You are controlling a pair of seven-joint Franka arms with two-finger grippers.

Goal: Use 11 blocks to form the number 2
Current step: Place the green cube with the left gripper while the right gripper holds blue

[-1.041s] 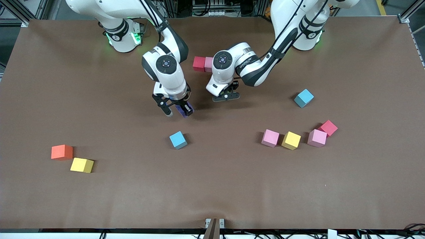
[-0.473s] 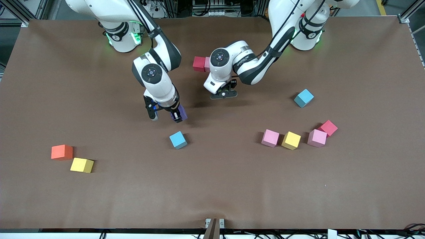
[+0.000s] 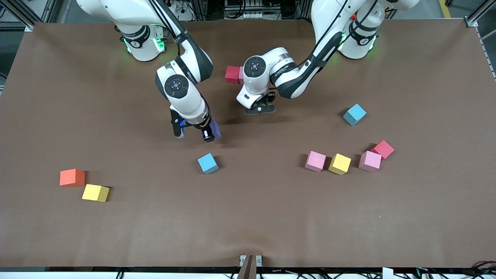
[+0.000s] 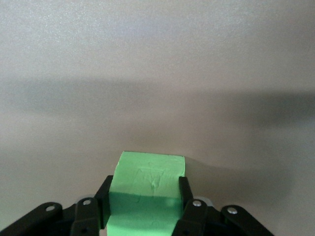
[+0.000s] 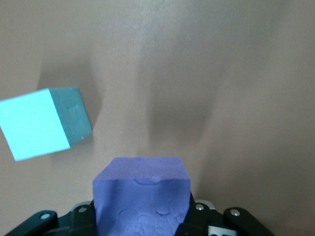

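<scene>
Brown matte table (image 3: pixel 248 217), metal framing

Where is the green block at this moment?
The green block is held in the left tool, as the left wrist view shows. That tool is over the table beside the red block.
</scene>
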